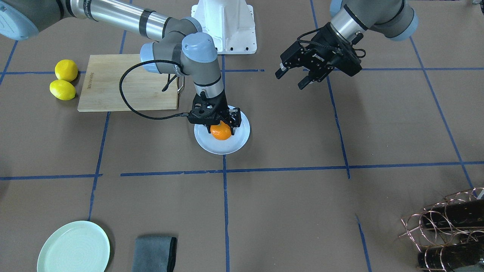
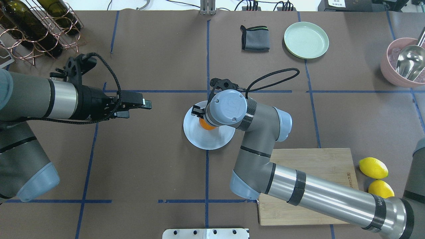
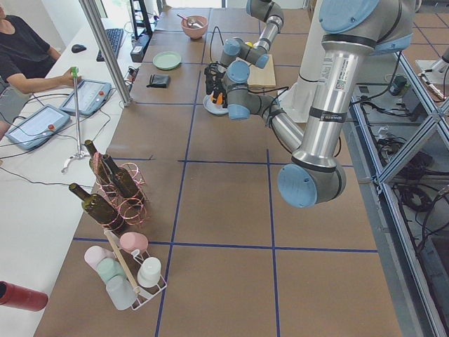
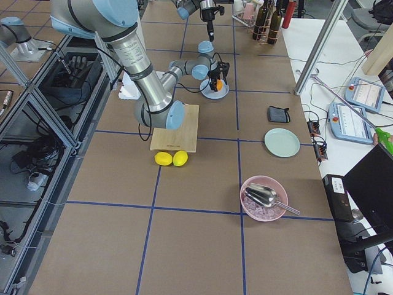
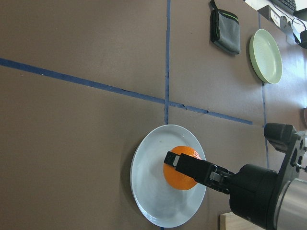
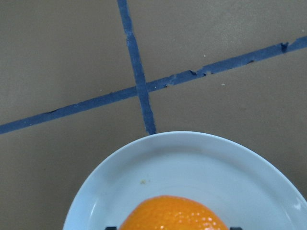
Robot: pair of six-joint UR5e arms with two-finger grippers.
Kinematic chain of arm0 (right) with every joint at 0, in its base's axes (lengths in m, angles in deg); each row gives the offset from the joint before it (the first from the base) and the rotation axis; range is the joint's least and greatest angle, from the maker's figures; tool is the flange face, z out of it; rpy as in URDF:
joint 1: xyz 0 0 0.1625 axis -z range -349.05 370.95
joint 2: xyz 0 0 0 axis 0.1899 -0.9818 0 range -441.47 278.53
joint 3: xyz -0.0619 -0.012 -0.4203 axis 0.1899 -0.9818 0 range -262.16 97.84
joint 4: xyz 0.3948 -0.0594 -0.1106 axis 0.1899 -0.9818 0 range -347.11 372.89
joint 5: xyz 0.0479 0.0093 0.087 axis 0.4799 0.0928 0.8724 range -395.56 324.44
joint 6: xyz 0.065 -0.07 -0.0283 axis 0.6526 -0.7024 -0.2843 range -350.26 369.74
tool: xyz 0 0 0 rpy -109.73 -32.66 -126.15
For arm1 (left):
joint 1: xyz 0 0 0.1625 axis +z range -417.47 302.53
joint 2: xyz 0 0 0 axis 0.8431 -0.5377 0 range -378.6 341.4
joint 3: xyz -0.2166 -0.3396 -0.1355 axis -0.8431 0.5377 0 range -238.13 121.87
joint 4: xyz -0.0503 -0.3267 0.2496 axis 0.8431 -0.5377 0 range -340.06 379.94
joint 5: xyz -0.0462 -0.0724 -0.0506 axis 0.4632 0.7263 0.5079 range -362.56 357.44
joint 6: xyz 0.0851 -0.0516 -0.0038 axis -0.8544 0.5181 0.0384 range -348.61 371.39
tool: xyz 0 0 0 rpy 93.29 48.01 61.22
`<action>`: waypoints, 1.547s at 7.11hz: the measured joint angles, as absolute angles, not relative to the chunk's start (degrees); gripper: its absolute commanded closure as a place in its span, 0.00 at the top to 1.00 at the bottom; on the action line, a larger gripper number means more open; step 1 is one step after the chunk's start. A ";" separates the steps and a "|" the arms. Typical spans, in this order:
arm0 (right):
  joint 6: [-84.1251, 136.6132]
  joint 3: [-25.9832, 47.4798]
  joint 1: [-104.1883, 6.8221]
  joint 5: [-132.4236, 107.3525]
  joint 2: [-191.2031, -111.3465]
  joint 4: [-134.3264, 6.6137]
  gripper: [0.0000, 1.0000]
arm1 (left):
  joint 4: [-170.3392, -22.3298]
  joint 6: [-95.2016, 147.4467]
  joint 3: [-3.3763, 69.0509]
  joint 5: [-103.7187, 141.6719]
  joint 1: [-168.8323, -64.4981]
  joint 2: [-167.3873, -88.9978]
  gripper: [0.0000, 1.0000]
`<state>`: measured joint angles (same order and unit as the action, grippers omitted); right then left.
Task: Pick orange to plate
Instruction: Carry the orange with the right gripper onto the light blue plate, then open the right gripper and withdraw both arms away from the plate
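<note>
A small, round, bright-skinned orange (image 1: pixel 221 133) was seen within the rim of a round, glossy, pale bluish-white plate (image 1: pixel 237 144). The plate lay near the middle of the brown-paper-covered table (image 1: pixel 302 211), just beside a crossing of blue tape lines. The black two-finger right gripper (image 1: pixel 221 129) was pointed straight down over the plate, and its fingers were closed against opposite sides of the orange. Whether the fruit was resting on the plate or was held just above it could not be told. The black two-finger left gripper (image 1: pixel 291 80) was held in the air well apart from the plate, with its jaws spread and nothing between them. A rectangular pale wooden cutting board (image 1: pixel 113 85) was partly covered by the right arm, and two yellow lemons (image 1: pixel 65 79) lay side by side just beside its edge. Along the table's far side from the robot, a round pale mint-green plate (image 1: pixel 73 247) and a folded grey cloth (image 1: pixel 153 253) were placed near each other. A copper wire rack holding dark glass bottles (image 1: pixel 444 226) stood at a corner on the robot's left. A pink bowl holding a metal scoop (image 2: pixel 396 71) was seen on its right.
</note>
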<state>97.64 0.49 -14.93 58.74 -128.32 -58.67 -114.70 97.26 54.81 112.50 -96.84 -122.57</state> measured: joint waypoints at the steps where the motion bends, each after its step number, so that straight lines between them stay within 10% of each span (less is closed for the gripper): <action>1: 97.51 0.47 -14.87 58.74 -128.32 -58.80 0.53 | -114.70 97.26 54.81 112.49 -96.84 -122.61 1.00; 3: 97.31 0.43 -14.82 58.77 -128.43 -59.12 0.59 | -114.70 97.26 54.77 112.47 -96.84 -122.68 1.00; 4: 97.24 0.40 -14.81 58.81 -128.60 -59.21 1.00 | -114.70 97.26 54.75 112.43 -96.84 -122.70 1.00; 8: 97.20 1.12 -14.72 58.94 -128.64 -60.20 1.00 | -114.70 97.26 54.72 112.43 -96.84 -122.58 1.00; 11: 97.15 18.22 -18.91 64.48 -136.45 -66.73 1.00 | -114.73 97.04 54.68 113.12 -97.66 -121.89 1.00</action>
